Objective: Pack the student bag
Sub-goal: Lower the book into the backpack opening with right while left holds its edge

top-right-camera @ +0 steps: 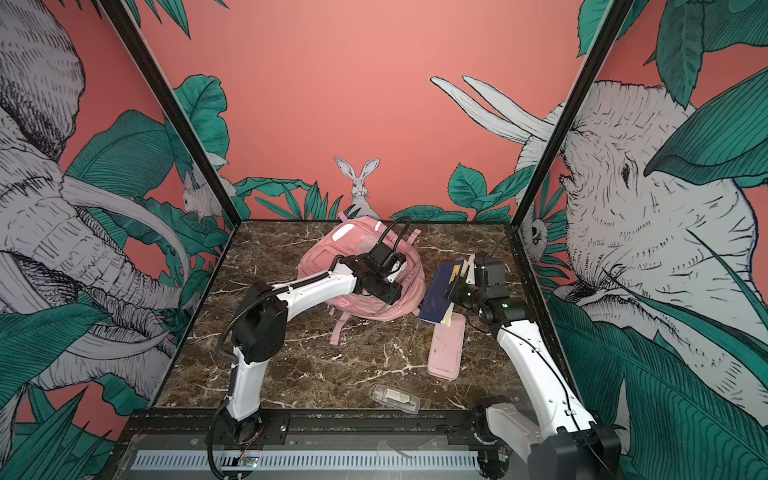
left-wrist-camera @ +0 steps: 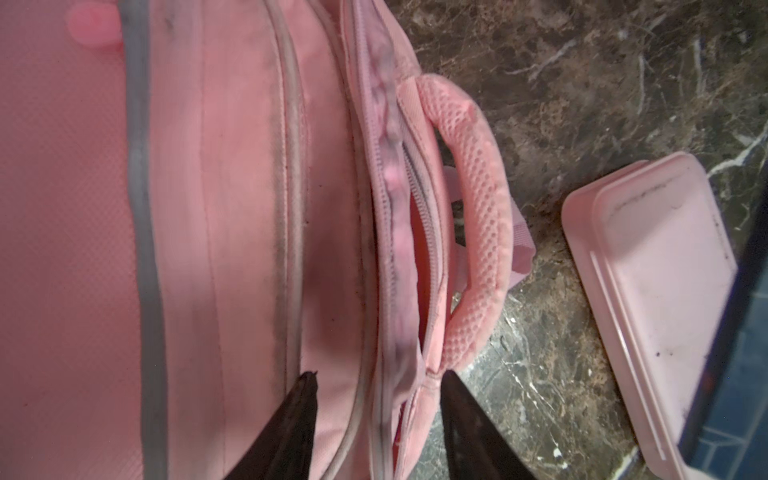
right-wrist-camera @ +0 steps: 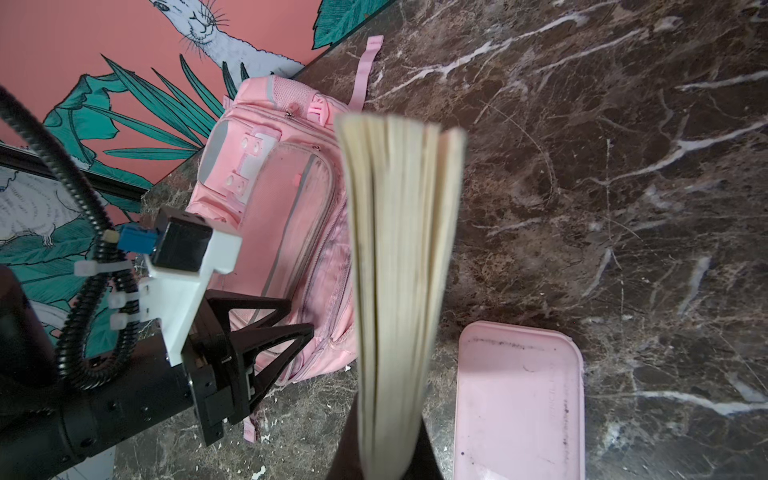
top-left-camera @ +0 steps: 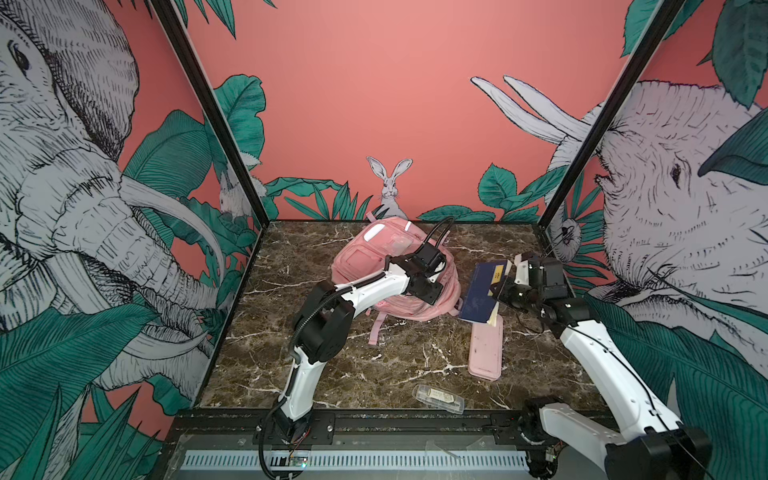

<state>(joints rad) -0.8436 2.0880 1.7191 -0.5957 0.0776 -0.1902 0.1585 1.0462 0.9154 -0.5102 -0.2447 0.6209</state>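
The student bag (top-left-camera: 361,262) (top-right-camera: 328,262), a soft pink backpack, lies on the marble table near the back wall. My left gripper (top-left-camera: 431,294) (top-right-camera: 388,293) (right-wrist-camera: 301,318) hovers over its near end. In the left wrist view the left gripper (left-wrist-camera: 378,374) is open, its fingers on either side of the bag's (left-wrist-camera: 228,208) partly open zipper (left-wrist-camera: 419,249), beside the mesh handle (left-wrist-camera: 473,208). My right gripper (top-left-camera: 497,286) (top-right-camera: 451,291) (right-wrist-camera: 386,436) is shut on a blue book (top-left-camera: 482,295) (top-right-camera: 436,291) (right-wrist-camera: 399,270), held tilted just right of the bag (right-wrist-camera: 291,208).
A flat pink pencil case (top-left-camera: 485,349) (top-right-camera: 446,345) (left-wrist-camera: 656,291) (right-wrist-camera: 519,407) lies under the book's lower end. A clear plastic box (top-left-camera: 438,399) (top-right-camera: 395,398) rests near the front edge. Pink straps (top-left-camera: 376,328) trail toward the front. Walls enclose three sides.
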